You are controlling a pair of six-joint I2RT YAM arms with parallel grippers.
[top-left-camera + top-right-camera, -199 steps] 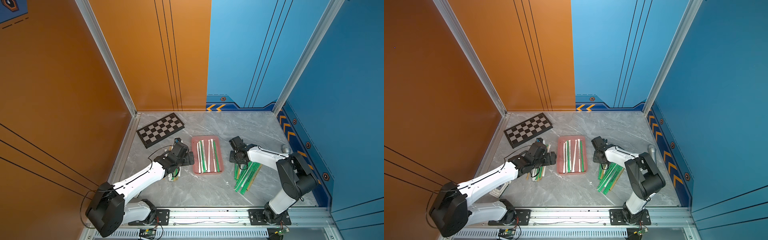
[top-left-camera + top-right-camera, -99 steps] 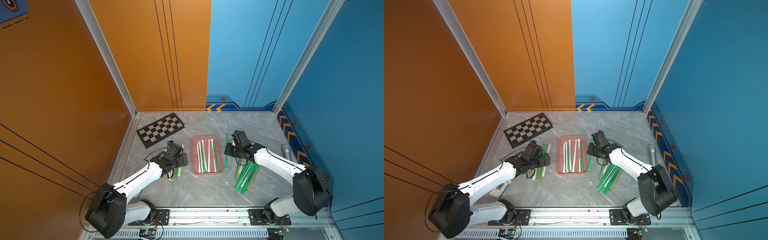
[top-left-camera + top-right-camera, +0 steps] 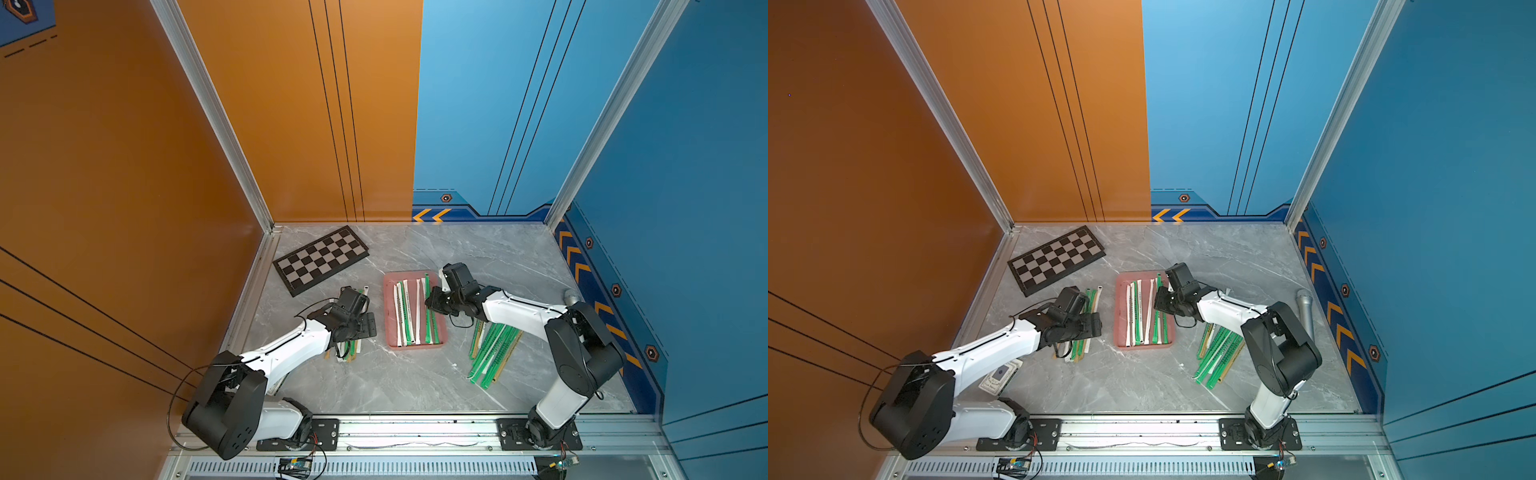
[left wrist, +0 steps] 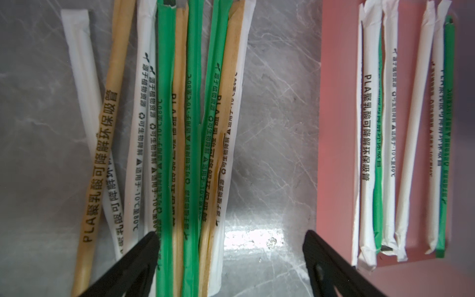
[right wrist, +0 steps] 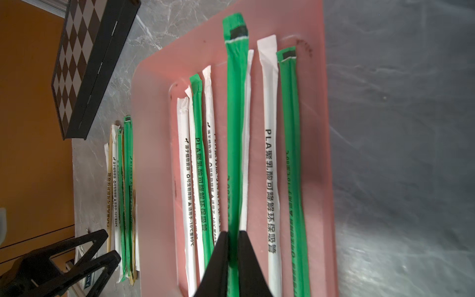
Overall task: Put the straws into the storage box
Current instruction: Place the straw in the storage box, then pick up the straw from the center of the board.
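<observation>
Grey marble-look table (image 3: 415, 386), orange wall panels on one side, blue on the other. Chequered board (image 3: 320, 259) lies at the far corner by the orange wall, well apart from the storage box (image 3: 390, 316), which sits mid-table between the two arms. A grey metal cylinder (image 3: 1305, 309) lies near the blue wall, beside the right arm. A small printed card (image 3: 1000, 375) lies under the left arm; its text is too small to read.

The straws: one row lies lengthwise inside the storage box (image 5: 154, 108), green and white wrappers. A second bundle (image 4: 180, 133) of green, white and tan lies on the table just beside the box on the left-arm side. A third fan of green and tan ones (image 3: 492, 353) lies on the right-arm side, partly hidden by that arm.

Left gripper (image 4: 230, 246): jaws spread wide over the table bundle, one finger (image 4: 144, 249) above a green wrapper, nothing clamped.

Right gripper (image 5: 233, 246): over the box, fingers nearly together with a green straw (image 5: 235, 128) running between them; whether they pinch it or have just let go cannot be told.

Legible print on wrappers: "PLA", "-10°C", "80°C", a recycling symbol and Chinese characters.
</observation>
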